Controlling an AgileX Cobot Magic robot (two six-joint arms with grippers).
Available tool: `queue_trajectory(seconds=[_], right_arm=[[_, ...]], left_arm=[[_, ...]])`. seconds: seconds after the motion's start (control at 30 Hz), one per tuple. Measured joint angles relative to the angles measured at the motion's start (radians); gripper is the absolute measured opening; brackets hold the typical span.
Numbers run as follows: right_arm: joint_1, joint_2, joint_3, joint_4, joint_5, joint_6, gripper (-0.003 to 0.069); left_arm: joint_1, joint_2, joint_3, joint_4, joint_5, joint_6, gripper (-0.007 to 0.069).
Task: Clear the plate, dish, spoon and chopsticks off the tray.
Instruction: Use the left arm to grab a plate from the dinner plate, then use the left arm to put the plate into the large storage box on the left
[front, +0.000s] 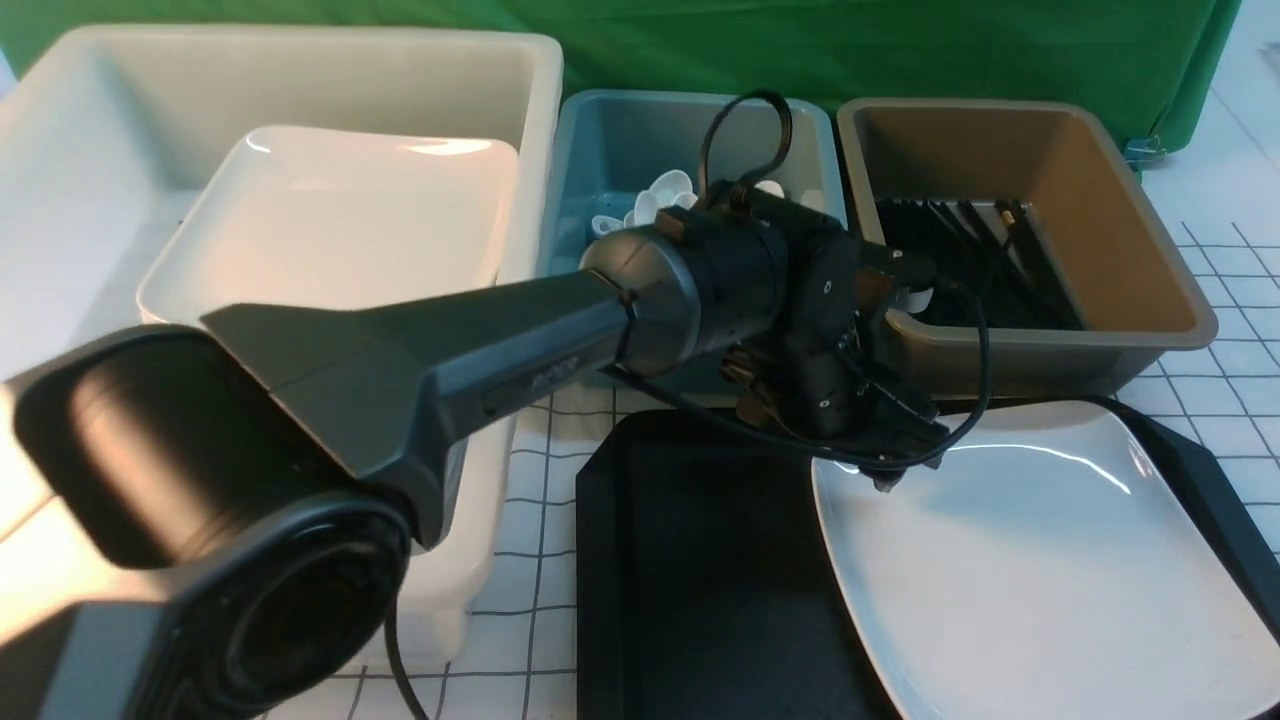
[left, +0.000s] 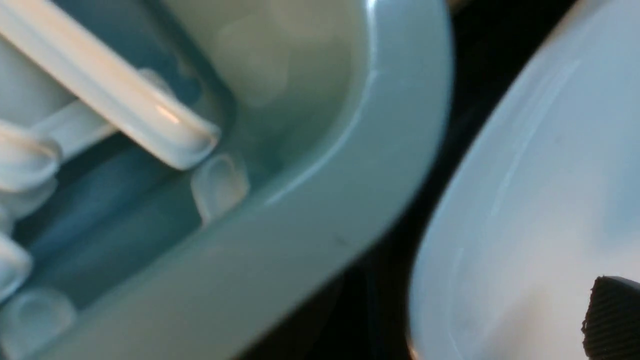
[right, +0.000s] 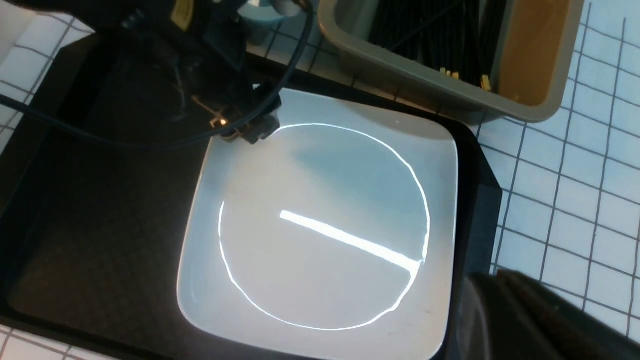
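The white square plate (front: 1030, 560) (right: 325, 225) (left: 540, 175) lies on the right half of the black tray (front: 700, 570) (right: 100, 225). My left gripper (front: 908, 372) hangs open over the plate's far left corner, beside the teal tub, with nothing between its fingers (left: 612, 320). A white spoon (left: 125, 105) lies among others (front: 665, 195) in the teal tub (front: 600, 150). Black chopsticks (front: 980, 260) (right: 440, 35) lie in the brown tub. My right gripper (right: 505, 290) is shut and empty, above the tray's edge on the right. The dish is out of view.
A big white tub (front: 530, 80) at the back left holds a large white square plate (front: 340, 220). The brown tub (front: 1150, 250) stands just behind the tray. My left arm (front: 450, 350) reaches across in front of the white and teal tubs. A checked cloth (front: 1230, 330) covers the table.
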Motion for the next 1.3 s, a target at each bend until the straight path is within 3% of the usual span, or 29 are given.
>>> queue_trajectory(seconds=[0.2, 0.4, 0.5, 0.57, 0.6, 0.77, 1.07, 1.3], right_arm=[[0.000, 0.000, 0.000, 0.011, 0.000, -0.022, 0.0008], [0.000, 0.000, 0.000, 0.014, 0.000, -0.031, 0.0008], [0.000, 0.000, 0.000, 0.015, 0.000, -0.039, 0.0008], [0.000, 0.000, 0.000, 0.015, 0.000, -0.049, 0.0008], [0.000, 0.000, 0.000, 0.015, 0.000, -0.050, 0.0008], [0.000, 0.000, 0.000, 0.016, -0.003, -0.052, 0.0009], [0.000, 0.000, 0.000, 0.017, -0.007, -0.053, 0.0009], [0.000, 0.000, 0.000, 0.017, -0.009, -0.053, 0.0009]], left_arm=[[0.000, 0.032, -0.001, 0.013, -0.020, -0.028, 0.0529], [0.000, 0.041, -0.009, 0.014, -0.043, -0.039, 0.0447], [-0.001, 0.041, -0.010, 0.003, -0.037, -0.047, 0.0323], [0.006, 0.029, -0.012, 0.001, -0.012, -0.051, 0.0179], [0.008, 0.025, -0.013, -0.002, 0.000, -0.048, 0.0163], [0.007, 0.003, -0.014, -0.003, 0.077, -0.027, 0.0159], [0.004, -0.156, -0.010, -0.003, 0.175, 0.027, 0.0063], [0.004, -0.270, -0.010, 0.002, 0.201, 0.059, 0.0036]])
